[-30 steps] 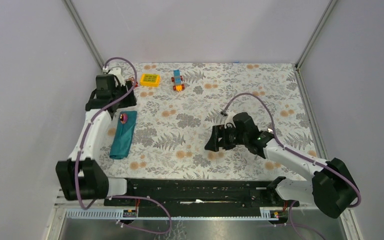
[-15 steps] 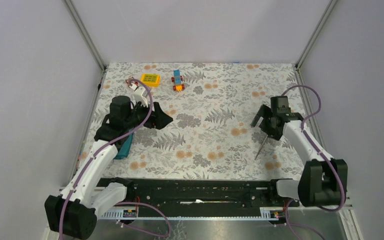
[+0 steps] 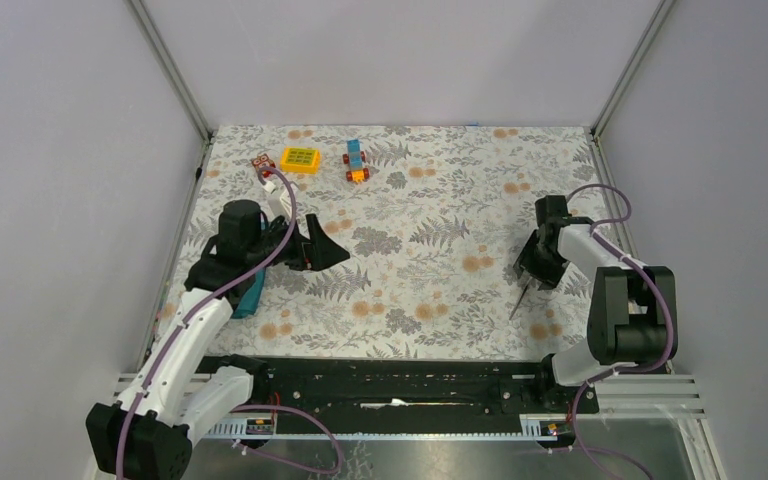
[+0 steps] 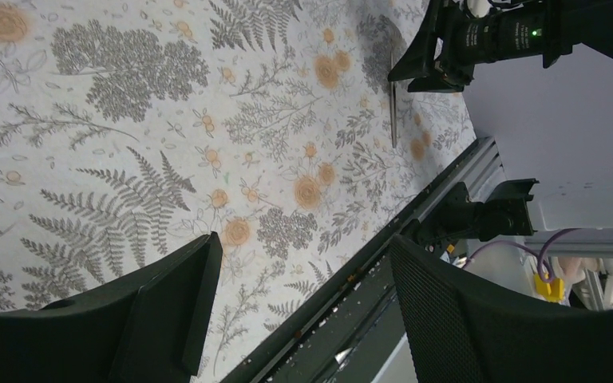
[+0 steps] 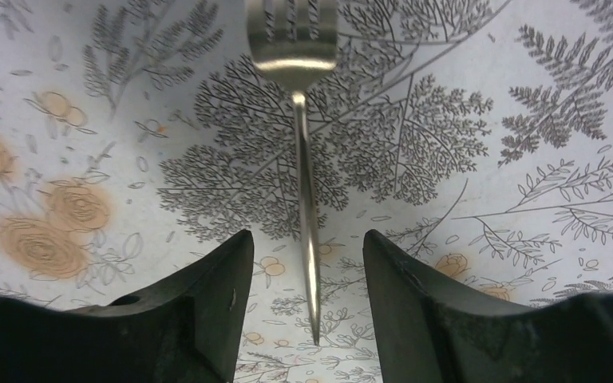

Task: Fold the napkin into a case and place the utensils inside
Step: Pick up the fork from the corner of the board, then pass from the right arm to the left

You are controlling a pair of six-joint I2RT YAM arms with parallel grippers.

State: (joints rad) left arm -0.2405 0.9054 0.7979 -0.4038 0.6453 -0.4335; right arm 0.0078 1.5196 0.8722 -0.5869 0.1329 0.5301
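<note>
Right wrist view: low right fingers (image 5: 207, 319) apart astride the fork (image 5: 303, 199); left fingers (image 4: 168, 311) apart, aloft

Overall light: bright, even and diffuse in all three views; no single source can be picked out.
Shadows: faint and soft-edged on the white floral-print surface (image 3: 430, 200), a little darker under the arms in the top view.
Glare: a mild sheen on the slim silvery metal fork (image 5: 303, 159), upper centre of the right wrist view; nothing is blown out.
Focus, top view: crisp across the frame.
Focus, left wrist view: the print is sharp; the black left end effector (image 4: 303, 243) along the bottom edge is soft.
Focus, right wrist view: fork and print are sharp; the black right end effector (image 5: 307, 235) at the bottom is slightly blurred.
Dim areas: the grey strip at the bottom of the top view.
</note>
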